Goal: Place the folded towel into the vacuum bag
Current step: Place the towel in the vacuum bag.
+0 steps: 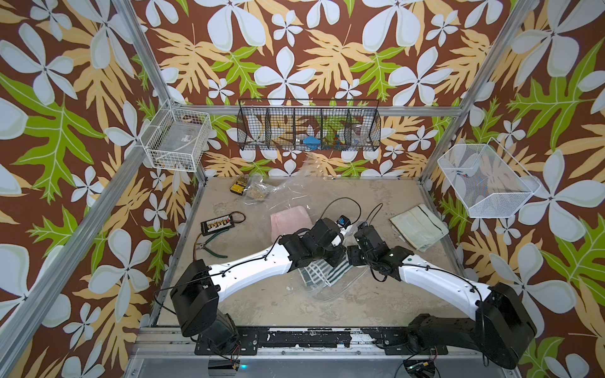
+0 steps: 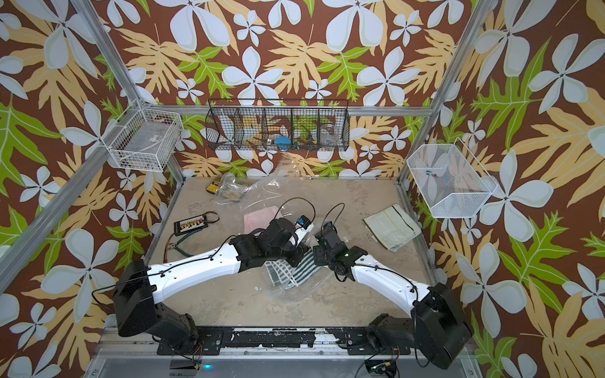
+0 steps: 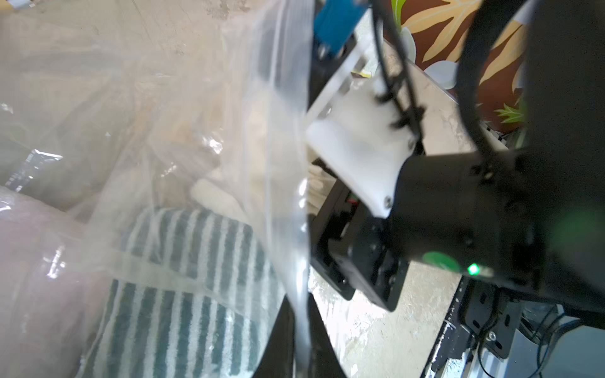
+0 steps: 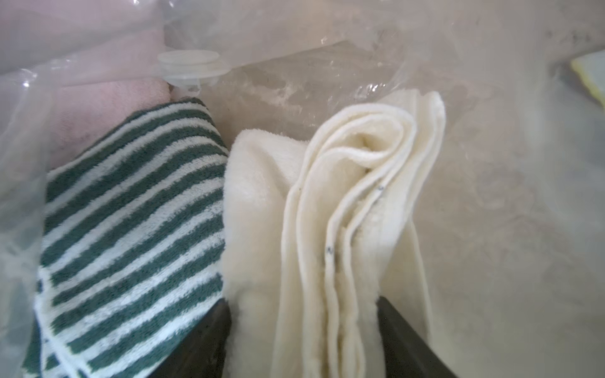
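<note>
Centrally on the worktop (image 1: 262,304), in both top views, the two arms meet over the vacuum bag (image 1: 296,185), whose clear film runs from the upper middle of the frame down to the lower middle.

In the right wrist view, the right tool (image 4: 301,302) sits at the bottom edge. Its dark fingers (image 4: 209,340) stand wide apart on either side of a folded cream towel (image 4: 327,196) and touch it on both sides. I cannot tell whether they are pressing it. This towel lies at the frame's centre, just beside a green-and-white striped towel (image 4: 131,203) at lower left. A pink towel (image 4: 108,108) and the round valve cap (image 4: 191,65) sit at upper left, with crinkled film all around.

In the left wrist view, the left tool (image 3: 302,320) at the bottom centre is narrow, with the bag's edge strip pinched between its jaws. Behind the film on the left of that frame lie the striped and cream towels.

A pale folded cloth (image 1: 419,225) lies apart at the right of the worktop.
</note>
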Robot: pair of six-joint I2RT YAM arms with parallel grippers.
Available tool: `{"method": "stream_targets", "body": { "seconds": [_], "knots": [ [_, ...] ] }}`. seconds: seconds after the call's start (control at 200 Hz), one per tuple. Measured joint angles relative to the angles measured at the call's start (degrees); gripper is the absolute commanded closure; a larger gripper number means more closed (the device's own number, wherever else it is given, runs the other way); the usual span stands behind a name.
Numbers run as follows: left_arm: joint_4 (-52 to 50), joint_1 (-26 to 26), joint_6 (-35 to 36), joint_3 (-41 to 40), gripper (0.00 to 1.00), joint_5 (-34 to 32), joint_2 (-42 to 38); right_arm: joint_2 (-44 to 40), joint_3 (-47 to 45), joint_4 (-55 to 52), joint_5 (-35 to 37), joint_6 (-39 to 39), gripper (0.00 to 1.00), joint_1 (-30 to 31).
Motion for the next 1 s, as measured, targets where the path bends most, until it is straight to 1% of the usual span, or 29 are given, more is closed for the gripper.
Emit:
{"method": "stream_targets", "body": {
  "seconds": [0.135, 0.21, 0.335, 0.42, 0.505, 0.591, 0.661, 0.796, 0.901, 1.001],
  "knots": [
    [0.2, -0.7, -1.5, -1.9, 0.86, 0.3, -0.1, -5.4, -0.9, -5.0, -2.3, 2.1, 0.22, -1.3],
    [0.5, -1.3, -1.6, -1.9, 0.85, 0.4, -0.1, -9.4, -2.5, -8.3, -2.8, 4.3, 0.22, -1.6],
    [0.5, -2.1, -1.8, -1.8, 0.82, 0.4, 0.2, -17.9, -6.2, -12.3, -3.3, 9.7, 0.32, -1.8],
    [0.5, -2.5, -1.8, -1.1, 0.80, 0.4, 1.0, -23.7, -10.9, -12.0, -5.8, 15.2, 0.40, -1.9],
    [0.4, -2.7, -1.7, 0.2, 0.76, 0.3, 2.3, -26.8, -15.4, -10.6, -8.7, 21.0, 0.46, -3.1],
    [0.3, -2.8, -1.2, 2.1, 0.69, 0.0, 3.8, -27.2, -18.1, -7.8, -10.8, 25.6, 0.48, -5.8],
    [-0.4, -3.0, -0.2, 3.7, 0.64, -0.5, 4.8, -27.0, -19.9, -4.0, -13.4, 28.4, 0.47, -9.1],
    [-2.0, -3.1, 1.7, 7.3, 0.58, -2.4, 7.2, -23.4, -23.2, 4.7, -18.8, 33.1, 0.47, -15.6],
    [-3.1, -3.1, 3.3, 9.9, 0.57, -4.1, 9.7, -21.7, -25.9, 10.2, -22.3, 36.7, 0.48, -16.9],
    [-3.7, -3.1, 4.6, 11.9, 0.57, -4.9, 11.9, -22.4, -28.0, 13.7, -24.7, 40.7, 0.49, -17.1]
  ]
}}
